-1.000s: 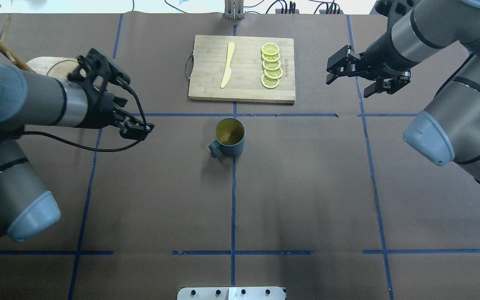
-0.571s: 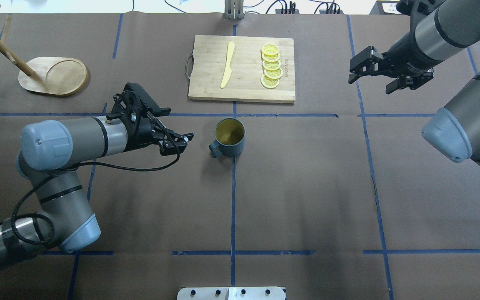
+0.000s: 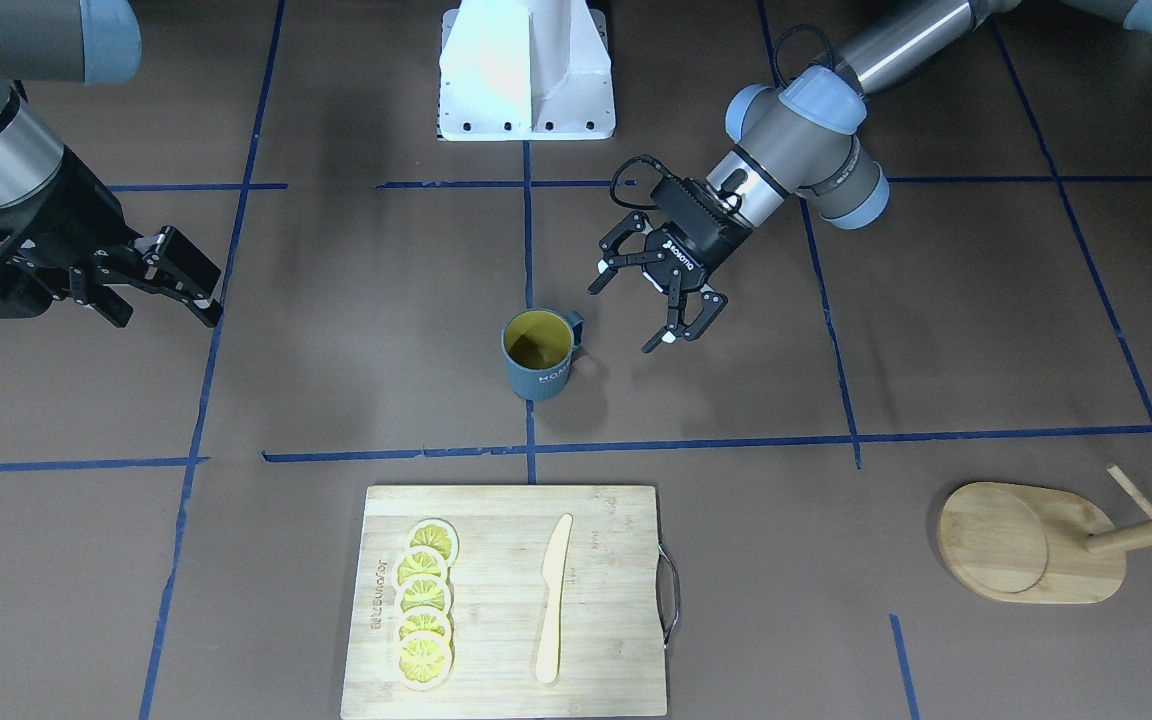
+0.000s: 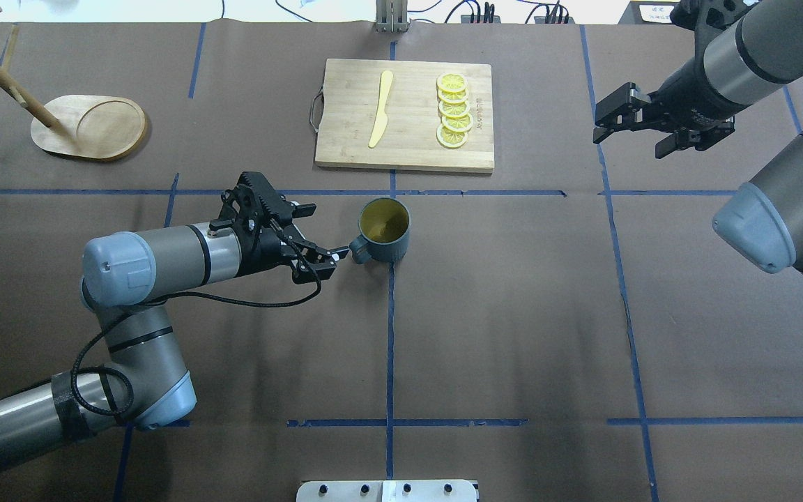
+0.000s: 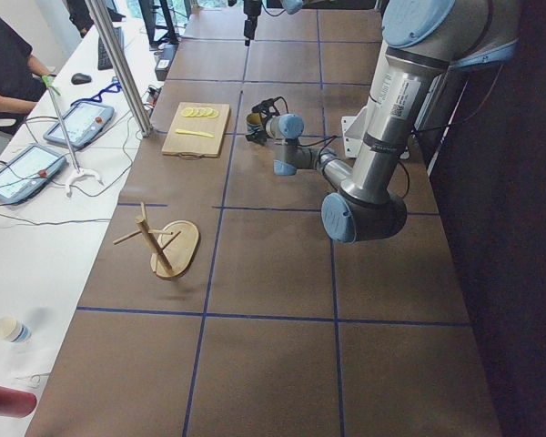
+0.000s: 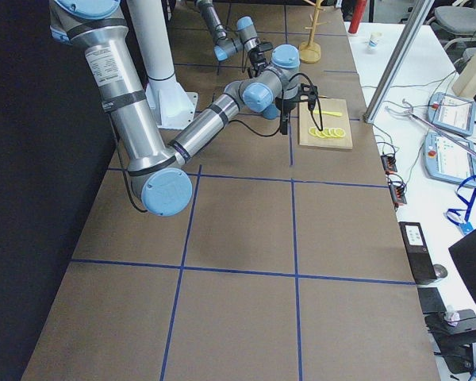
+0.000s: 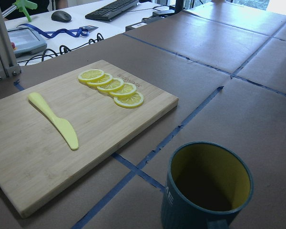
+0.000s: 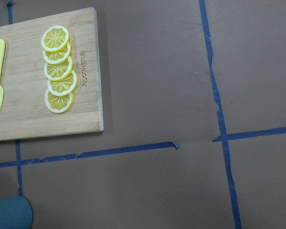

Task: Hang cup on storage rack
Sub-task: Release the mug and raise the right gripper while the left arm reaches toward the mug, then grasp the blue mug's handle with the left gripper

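The dark blue-grey cup point(image 4: 384, 239) with a yellow inside stands upright at the table's middle. It also shows in the front view point(image 3: 537, 355) and close up in the left wrist view point(image 7: 207, 191). Its handle point(image 4: 358, 251) points toward my left gripper point(image 4: 327, 230), which is open and empty just beside it, one fingertip close to the handle. The front view shows that gripper point(image 3: 629, 316) open too. The bamboo storage rack point(image 4: 91, 127) stands far left at the back, also in the front view point(image 3: 1026, 543). My right gripper point(image 4: 628, 145) is open and empty, far right.
A bamboo cutting board point(image 4: 405, 115) with a yellow knife point(image 4: 381, 108) and several lemon slices point(image 4: 454, 110) lies behind the cup. Blue tape lines cross the brown table cover. Operators' desks run along the far table edge point(image 5: 73, 137).
My left arm has swung down and to the right, bringing its open gripper up to the cup's handle. My right arm has drawn back to the right. The cup has not moved.
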